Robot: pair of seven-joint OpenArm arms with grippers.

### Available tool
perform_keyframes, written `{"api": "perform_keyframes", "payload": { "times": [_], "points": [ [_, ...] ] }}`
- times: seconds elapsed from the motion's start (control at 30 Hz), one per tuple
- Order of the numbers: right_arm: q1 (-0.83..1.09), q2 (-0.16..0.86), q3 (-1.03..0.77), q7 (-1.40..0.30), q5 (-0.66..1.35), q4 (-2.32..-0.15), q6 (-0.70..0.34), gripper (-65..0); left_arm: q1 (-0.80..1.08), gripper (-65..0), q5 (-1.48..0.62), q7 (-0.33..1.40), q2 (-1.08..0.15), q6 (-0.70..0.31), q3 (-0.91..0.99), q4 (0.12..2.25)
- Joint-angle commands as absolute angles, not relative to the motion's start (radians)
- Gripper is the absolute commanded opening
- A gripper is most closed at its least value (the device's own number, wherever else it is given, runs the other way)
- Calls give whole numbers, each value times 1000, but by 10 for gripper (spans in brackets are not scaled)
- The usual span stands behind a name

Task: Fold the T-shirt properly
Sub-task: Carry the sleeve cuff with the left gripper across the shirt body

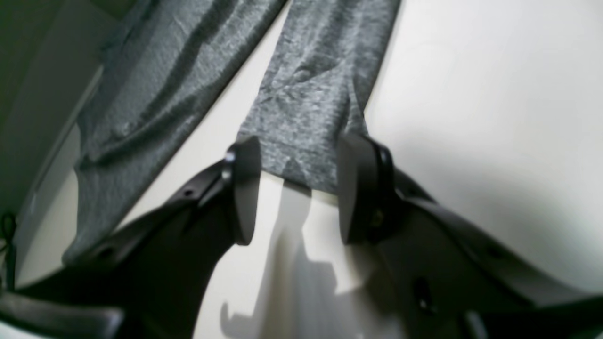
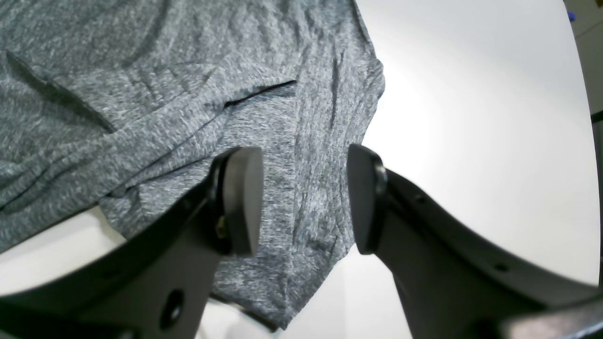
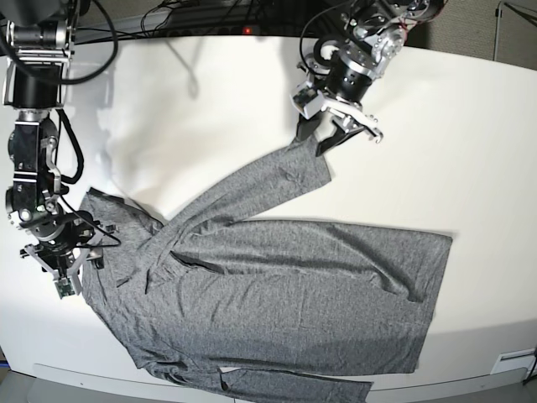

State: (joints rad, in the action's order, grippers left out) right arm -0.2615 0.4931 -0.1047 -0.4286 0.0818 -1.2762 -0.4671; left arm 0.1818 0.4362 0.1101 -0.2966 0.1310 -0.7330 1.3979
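- Though I look over the T-shirt for a brand, label or print, I can read no writing on its heather-grey knit.
- It lies spread flat on the white counter, one long sleeve reaching up toward my left hand.
- My left hand hangs at that sleeve's cuff, jaws apart on either side of it, gripping nothing.
- My right hand sits over the shirt's edge at the shoulder end, jaws wide, fabric lying loose well below them.
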Motion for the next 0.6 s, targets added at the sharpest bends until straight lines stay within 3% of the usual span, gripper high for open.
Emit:
{"api": "perform_keyframes", "payload": {
  "times": [0.0,0.4,0.57],
  "points": [
    [-287,513,-112,-408,83,-1294,-455,-361,201,-383,419,194,-303,83,-735,1414],
    [-287,513,-112,-409,83,-1294,-455,-361,197,-383,260,208,-297,78,-735,1663],
    [-287,513,-112,-410,84,-1294,-455,-361,196,-383,173,208,-297,-14,-735,1663]
  ]
}}
